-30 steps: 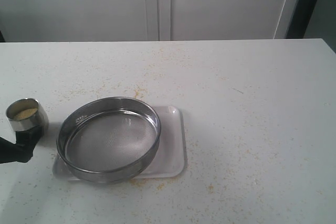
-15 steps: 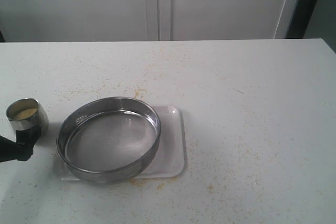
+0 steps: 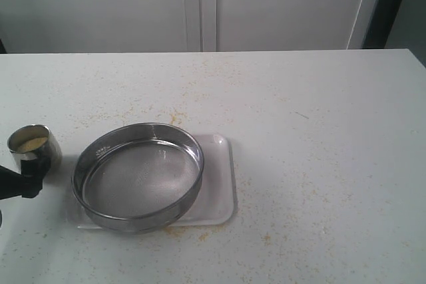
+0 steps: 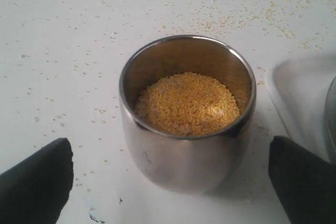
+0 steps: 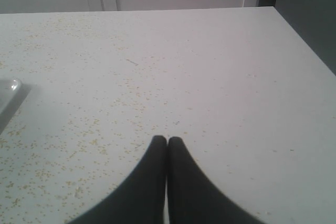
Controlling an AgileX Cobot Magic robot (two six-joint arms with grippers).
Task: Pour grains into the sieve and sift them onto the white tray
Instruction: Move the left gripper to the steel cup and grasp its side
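Black left gripper (image 4: 170, 149), spread wide, flanks a steel cup (image 4: 186, 158) of yellow grains (image 4: 186, 103) without touching it. At the cup's 3 o'clock the empty sieve (image 3: 136, 177) sits on the white tray (image 3: 223, 184). Risk: the smooth, rounded cup may slip or tip when squeezed, spilling onto the grain-speckled counter (image 3: 299, 131). The right gripper (image 5: 167, 142) rests pressed together.
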